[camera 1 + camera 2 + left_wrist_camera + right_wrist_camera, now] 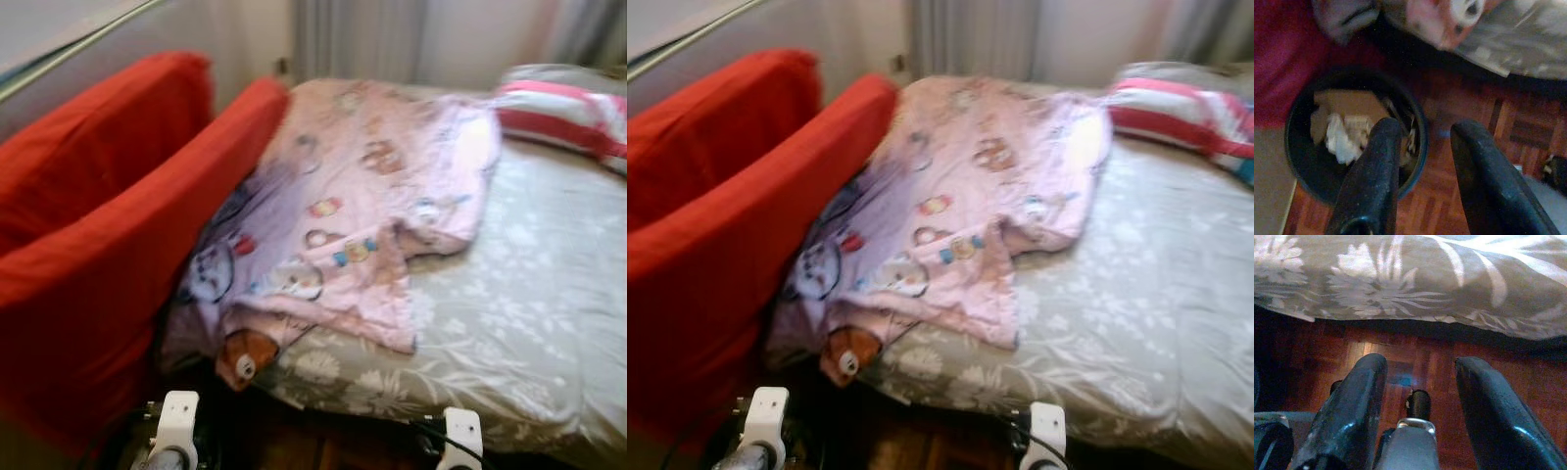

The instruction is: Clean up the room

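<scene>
My two head eyes look forward and down from close by, both sharing the bed (pixel 529 294), pink blanket (pixel 372 186) and red sofa (pixel 715 225). My left wrist camera faces down along its fingers (pixel 1376 181) at a bin (pixel 1303 181) on the parquet floor (pixel 1508 122). My right wrist camera looks low at that floor under the bedspread's hem (pixel 1415 279).

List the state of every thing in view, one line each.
pink blanket: crumpled, draped from bed onto the armchair side.
bed cover: spread, hanging over the edge.
striped pillow: lying at the bed's head.
bin: open, holding paper scraps.
left gripper: open, empty.
right gripper: open, empty.
</scene>
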Available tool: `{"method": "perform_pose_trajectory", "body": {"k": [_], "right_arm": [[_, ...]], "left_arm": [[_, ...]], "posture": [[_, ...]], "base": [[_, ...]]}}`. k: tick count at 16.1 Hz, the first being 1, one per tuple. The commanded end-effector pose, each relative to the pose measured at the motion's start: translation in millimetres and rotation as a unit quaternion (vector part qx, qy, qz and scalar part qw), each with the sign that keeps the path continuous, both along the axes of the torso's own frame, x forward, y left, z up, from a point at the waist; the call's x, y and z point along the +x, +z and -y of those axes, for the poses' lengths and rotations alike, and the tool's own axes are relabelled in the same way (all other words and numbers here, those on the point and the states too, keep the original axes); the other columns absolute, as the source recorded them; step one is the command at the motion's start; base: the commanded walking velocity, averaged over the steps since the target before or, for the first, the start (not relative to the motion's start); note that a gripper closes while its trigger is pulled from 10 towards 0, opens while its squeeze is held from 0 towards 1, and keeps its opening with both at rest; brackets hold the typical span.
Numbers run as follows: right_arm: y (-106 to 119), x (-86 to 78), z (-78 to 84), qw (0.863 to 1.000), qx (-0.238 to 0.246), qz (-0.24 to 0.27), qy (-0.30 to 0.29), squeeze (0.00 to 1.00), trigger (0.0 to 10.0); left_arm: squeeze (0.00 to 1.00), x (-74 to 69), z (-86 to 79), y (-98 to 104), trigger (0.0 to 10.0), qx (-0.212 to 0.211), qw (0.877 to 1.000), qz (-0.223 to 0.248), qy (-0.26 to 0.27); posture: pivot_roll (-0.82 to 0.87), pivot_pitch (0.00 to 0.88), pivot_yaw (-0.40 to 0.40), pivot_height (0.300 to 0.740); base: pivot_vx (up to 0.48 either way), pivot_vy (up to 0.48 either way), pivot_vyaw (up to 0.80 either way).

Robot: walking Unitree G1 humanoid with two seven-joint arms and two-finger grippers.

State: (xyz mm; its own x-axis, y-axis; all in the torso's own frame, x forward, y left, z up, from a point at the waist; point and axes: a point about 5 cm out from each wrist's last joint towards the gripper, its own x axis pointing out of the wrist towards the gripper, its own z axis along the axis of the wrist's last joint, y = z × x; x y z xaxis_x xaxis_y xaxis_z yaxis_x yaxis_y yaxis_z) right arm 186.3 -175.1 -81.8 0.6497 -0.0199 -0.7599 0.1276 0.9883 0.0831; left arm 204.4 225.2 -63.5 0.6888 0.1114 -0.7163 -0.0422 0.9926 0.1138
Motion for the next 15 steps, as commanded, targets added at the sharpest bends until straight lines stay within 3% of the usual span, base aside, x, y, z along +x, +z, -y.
{"method": "perform_pose_trajectory", "body": {"k": [1,8,11,15], "right_arm": [[-1.6,-3.4,-0.1,1.000,0.002,-0.003,-0.008,0.00,10.0],[1.9,3.0,0.3,1.000,-0.013,0.009,0.012,0.00,10.0],[2.2,2.8,2.3,1.000,-0.016,0.012,0.002,0.00,10.0],[3.4,4.2,3.4,1.000,-0.016,0.019,0.000,0.00,10.0]], "left_arm": [[0.00,-4.2,-1.1,-2.3,10.0,0.002,1.000,-0.009,0.000],[0.00,-7.6,-3.0,-4.0,10.0,0.002,1.000,-0.017,0.004],[0.00,-8.7,-3.4,-4.6,10.0,0.004,1.000,-0.021,0.002],[0.00,-9.1,-3.8,-4.8,10.0,0.006,1.000,-0.023,0.000]], "posture": [[0.12,0.084,0.043,0.740],[0.12,0.083,0.043,0.740],[0.12,0.083,0.044,0.740],[0.11,0.085,0.046,0.740]], "base": [[0.000,0.000,0.00],[0.000,0.000,0.00],[0.000,0.000,0.44],[0.246,0.000,0.00]]}}
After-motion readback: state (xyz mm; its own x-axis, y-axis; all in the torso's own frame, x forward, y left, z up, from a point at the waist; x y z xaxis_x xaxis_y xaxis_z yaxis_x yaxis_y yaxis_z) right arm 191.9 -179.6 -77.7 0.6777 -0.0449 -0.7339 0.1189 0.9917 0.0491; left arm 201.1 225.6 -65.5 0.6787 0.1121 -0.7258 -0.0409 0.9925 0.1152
